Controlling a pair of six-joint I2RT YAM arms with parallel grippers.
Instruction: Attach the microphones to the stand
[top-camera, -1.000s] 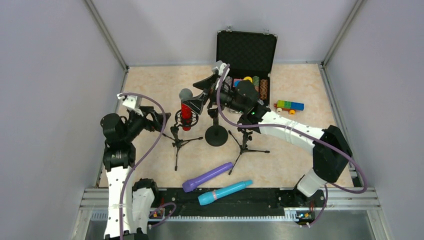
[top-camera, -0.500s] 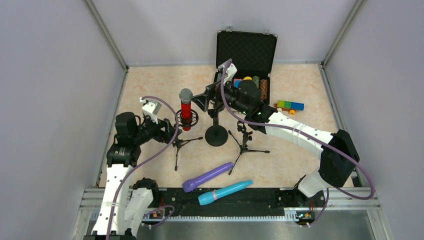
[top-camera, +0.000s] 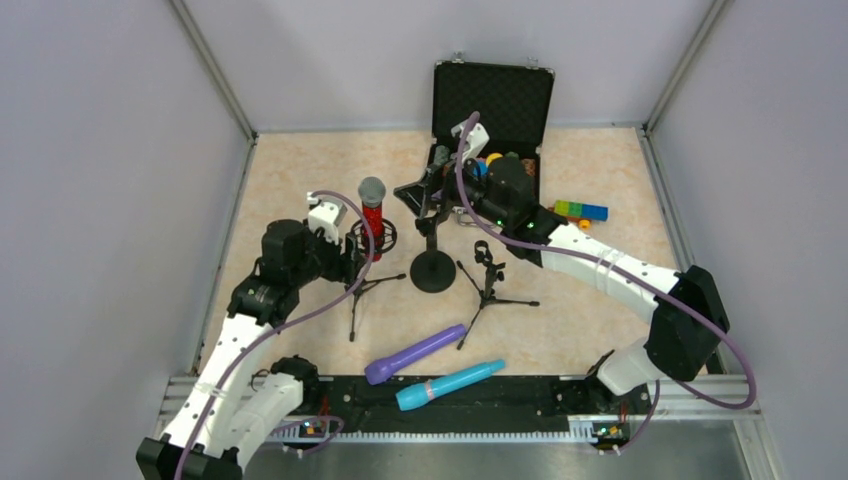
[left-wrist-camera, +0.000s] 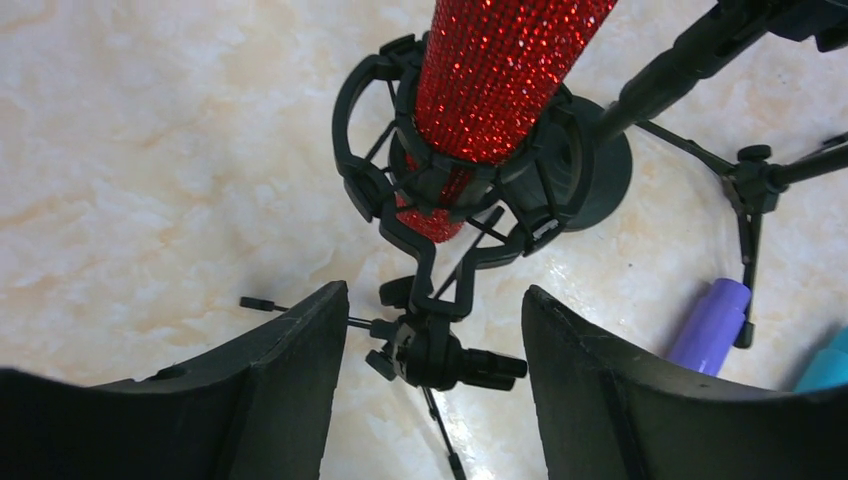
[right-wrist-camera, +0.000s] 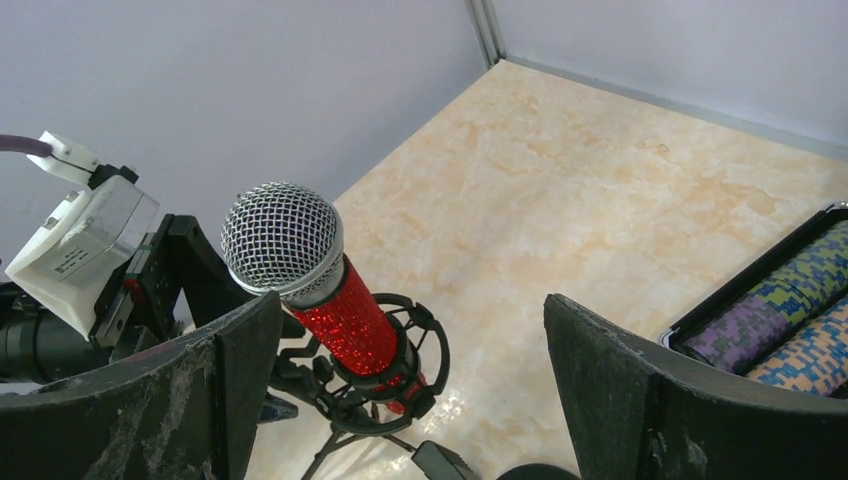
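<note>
Red mic (left-wrist-camera: 500, 70) is seated in the elastic cradle of the shock-mount tripod (top-camera: 356, 290), left-centre of the worktop (top-camera: 300, 165), roughly upright w/ its butt end poking out under the ring. Purple mic (top-camera: 415, 353) and turquoise mic (top-camera: 450, 384) lie side by side at the near edge, not on anything yet. Round-base stand (top-camera: 432, 272) and 2nd tripod (top-camera: 488, 285) are both bare.

L tool (left-wrist-camera: 432, 305): jaws apart, straddling the tripod neck just below the cradle, no contact that I can see, holding nothing. R tool (right-wrist-camera: 412, 305): jaws wide apart, empty, hovering just right of the mic head.

Risks, as I judge them:
- Tripod looks light and is top-heavy w/ the mic in it. If the L tool pinches the neck off-centre or pushes sideways, the whole thing prob tips.
- The mic seems to sit in the cradle by friction only. A knock could make it lean or slide down through the ring.
- R tool is close to the mesh head, so a small move left could clip it and lever the stand over.
- L arm's cable (top-camera: 340, 197) loops right next to the mic and could snag the head or cradle when that arm moves.
- The tripod's right leg reaches to just beside the round-base stand. Dragging one may shift the other.
- A near leg points toward the purple mic. A slid tripod could nudge it, and round mics roll, maybe off the near edge.
- 2 mics left. Can't tell if the remaining holders fit them.
</note>
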